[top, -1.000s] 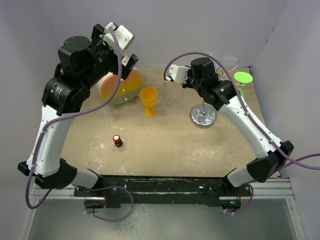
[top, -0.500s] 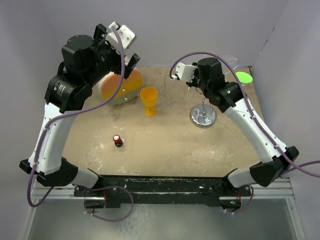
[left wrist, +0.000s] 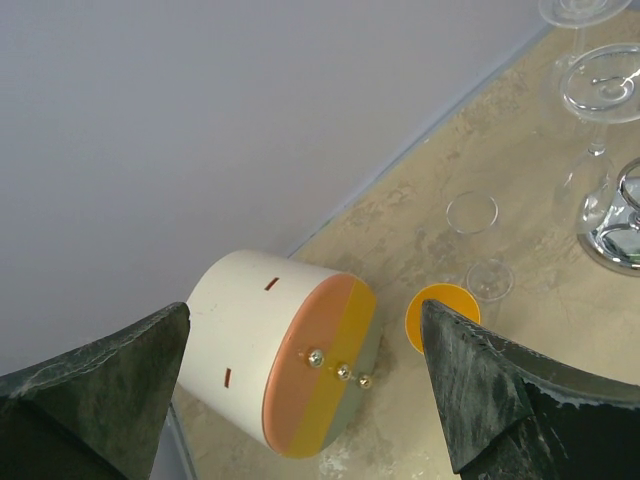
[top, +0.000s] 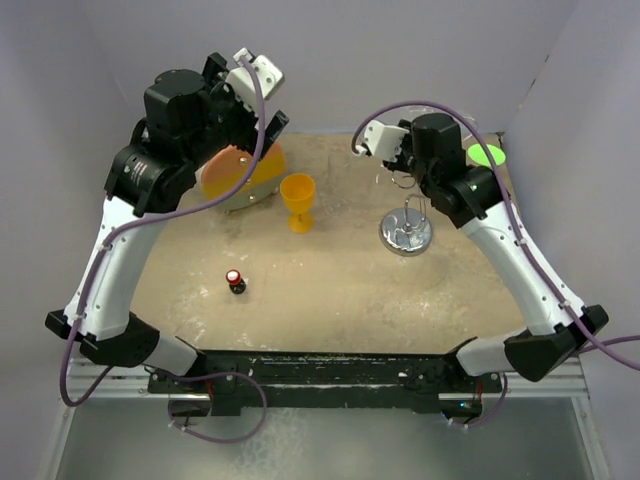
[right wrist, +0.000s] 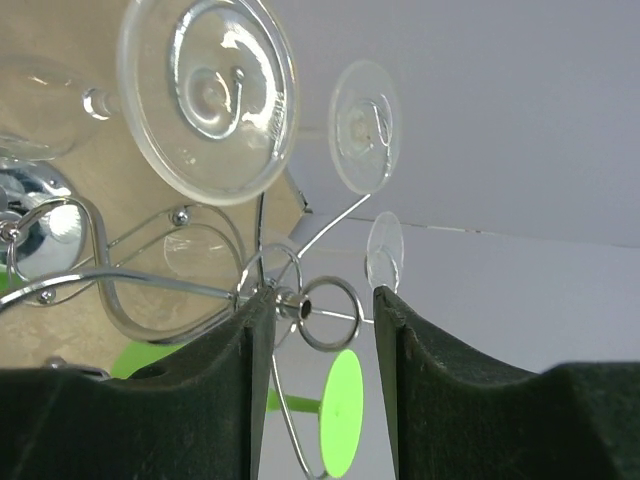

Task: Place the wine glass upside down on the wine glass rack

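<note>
The clear wine glass with the broad round foot (right wrist: 207, 100) is hanging bowl-down from a curly looped arm of the tall silver wire rack with the shiny round chrome base (top: 406, 232). Its foot is sitting on the spiral wire, and that is what is keeping it inverted. 2 more clear feet are showing near other loops beyond it.

The right end effector (right wrist: 320, 300) is hovering at the rack's crown with its jaws apart. The pole's top ring is standing between them and nothing is gripped, so I judge the rack alone is carrying the glass.

The left end effector (left wrist: 300, 315) is gaping fully wide and empty, high over a cream cylinder with an orange-and-yellow face (left wrist: 285, 365) lying on the sandy worktop (top: 330, 290), probably to stay clear of the rack.

No brand or writing is readable. Any label on the tiny red-capped bottle (top: 235, 281) is too small to make out.
</note>
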Available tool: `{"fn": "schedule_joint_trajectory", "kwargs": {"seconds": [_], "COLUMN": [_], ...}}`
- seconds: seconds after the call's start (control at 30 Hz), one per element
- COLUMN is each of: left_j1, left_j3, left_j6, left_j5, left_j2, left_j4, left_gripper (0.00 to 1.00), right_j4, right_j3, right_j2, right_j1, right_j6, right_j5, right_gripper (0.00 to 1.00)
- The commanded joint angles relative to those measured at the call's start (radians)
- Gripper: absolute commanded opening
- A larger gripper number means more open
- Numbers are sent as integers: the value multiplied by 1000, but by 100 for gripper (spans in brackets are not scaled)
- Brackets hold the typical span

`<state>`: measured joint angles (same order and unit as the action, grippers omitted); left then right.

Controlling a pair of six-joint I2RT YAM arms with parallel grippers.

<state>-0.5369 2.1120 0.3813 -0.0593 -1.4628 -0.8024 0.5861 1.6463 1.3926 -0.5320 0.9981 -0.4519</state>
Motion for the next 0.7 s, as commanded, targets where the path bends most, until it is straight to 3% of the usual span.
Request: {"fn": "schedule_joint_trajectory", "kwargs": {"seconds": [0.0, 0.23, 0.67], "left_j1": [8, 8, 47], "left_j3": [-12, -75, -203], "left_j6": [-10, -54, -124], "left_j5": [27, 69, 159], "left_j2": [-29, -81, -226], "left_j4": [19, 43, 153], "left_gripper": [99, 99, 98], "right_j4": [20, 57, 116], "right_j3": [66, 129, 317], "right_j2": [-60, -113, -181], "right_j1": [18, 63, 224], "right_j6": [-23, -100, -298], "right_j5": [44, 129, 425], "right_gripper": [46, 47, 50]}}
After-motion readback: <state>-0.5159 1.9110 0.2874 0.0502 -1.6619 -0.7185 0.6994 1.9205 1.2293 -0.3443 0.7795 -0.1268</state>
